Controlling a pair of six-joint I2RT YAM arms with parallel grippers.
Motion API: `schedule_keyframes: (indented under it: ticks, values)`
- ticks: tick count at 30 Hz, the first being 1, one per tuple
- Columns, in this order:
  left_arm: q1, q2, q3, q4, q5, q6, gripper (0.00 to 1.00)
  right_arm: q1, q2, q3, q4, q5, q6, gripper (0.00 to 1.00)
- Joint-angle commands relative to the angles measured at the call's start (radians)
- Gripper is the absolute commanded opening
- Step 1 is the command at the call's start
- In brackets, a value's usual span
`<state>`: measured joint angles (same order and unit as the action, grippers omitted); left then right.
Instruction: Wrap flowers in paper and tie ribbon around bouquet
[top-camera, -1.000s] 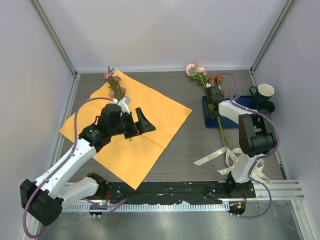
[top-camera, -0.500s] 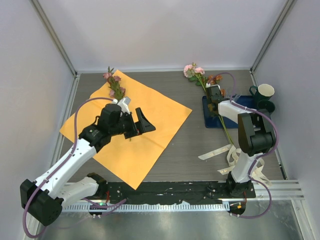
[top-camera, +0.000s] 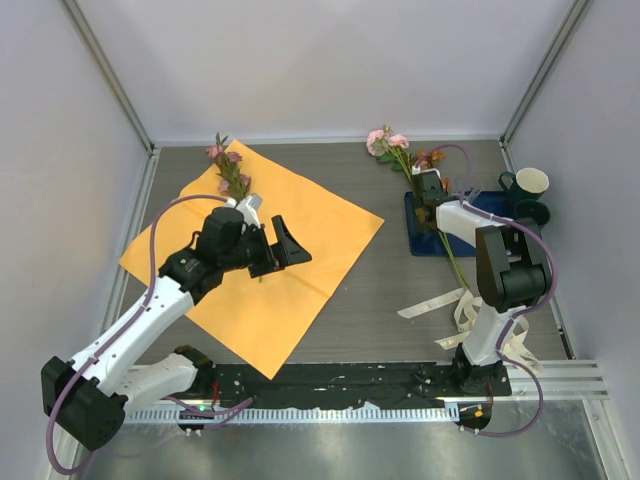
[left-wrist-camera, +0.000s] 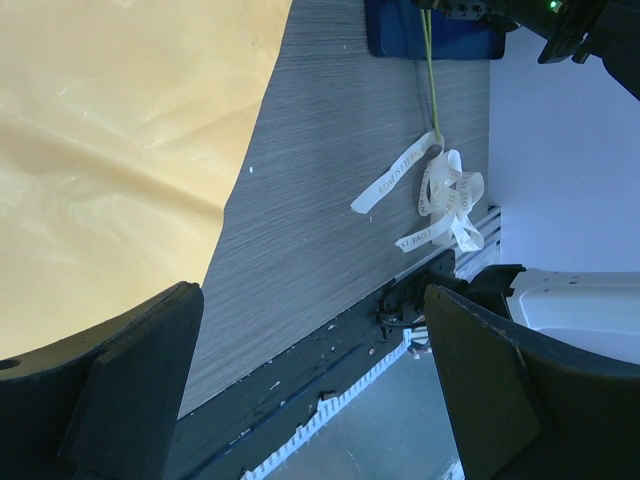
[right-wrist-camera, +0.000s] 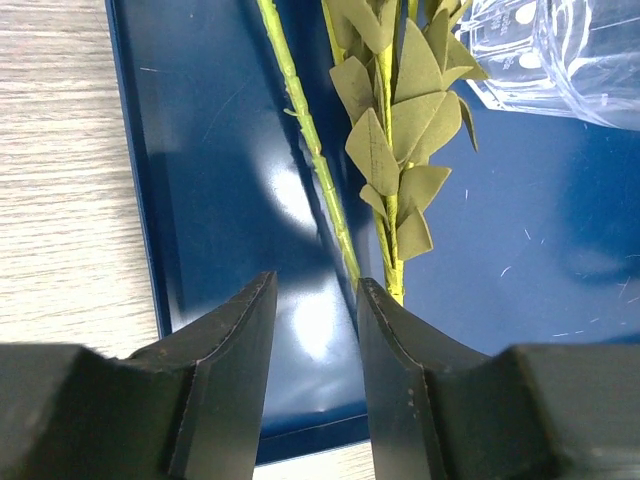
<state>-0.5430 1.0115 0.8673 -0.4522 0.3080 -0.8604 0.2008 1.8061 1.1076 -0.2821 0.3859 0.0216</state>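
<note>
The orange paper (top-camera: 262, 248) lies flat on the left half of the table, also filling the upper left of the left wrist view (left-wrist-camera: 100, 150). A sprig of pink flowers (top-camera: 229, 166) rests on its far corner. My left gripper (top-camera: 288, 243) (left-wrist-camera: 310, 300) hovers above the paper, open and empty. More flowers (top-camera: 388, 141) lie at the back, their stems (right-wrist-camera: 312, 150) running over the blue tray (top-camera: 422, 240). My right gripper (top-camera: 428, 186) (right-wrist-camera: 316, 290) sits low over the tray, open, the stems passing beside its right finger. The cream ribbon (top-camera: 440, 301) (left-wrist-camera: 432, 190) curls by the right arm's base.
Two dark green cups (top-camera: 522, 207) stand at the tray's right end. A clear plastic cup (right-wrist-camera: 560, 50) lies close to the leafy stem. Grey walls enclose the table; a black rail (top-camera: 350, 380) runs along the near edge.
My right gripper's jaws have spread apart beside the stems. The right-hand flowers and the stem's near end shifted slightly. The left arm has not moved.
</note>
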Motion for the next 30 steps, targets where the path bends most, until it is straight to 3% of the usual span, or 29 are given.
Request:
schedule_keyframes:
  ticks: [1, 13, 21, 30]
  values:
    - [-0.003, 0.002, 0.027, 0.043, 0.022, 0.000, 0.97, -0.009, -0.060, 0.012, 0.047, -0.010, -0.003, 0.45]
    - [-0.017, 0.035, 0.012, 0.084, 0.039, -0.031, 0.95, -0.055, -0.159, 0.000, 0.066, -0.180, 0.118, 0.45]
    - [-0.080, 0.078, 0.035, 0.125, 0.025, -0.051, 0.94, -0.092, -0.077, 0.038, 0.046, -0.199, 0.060, 0.38]
    - [-0.087, 0.078, 0.030, 0.127, 0.016, -0.055, 0.94, -0.097, -0.010, 0.020, 0.072, -0.214, 0.040, 0.37]
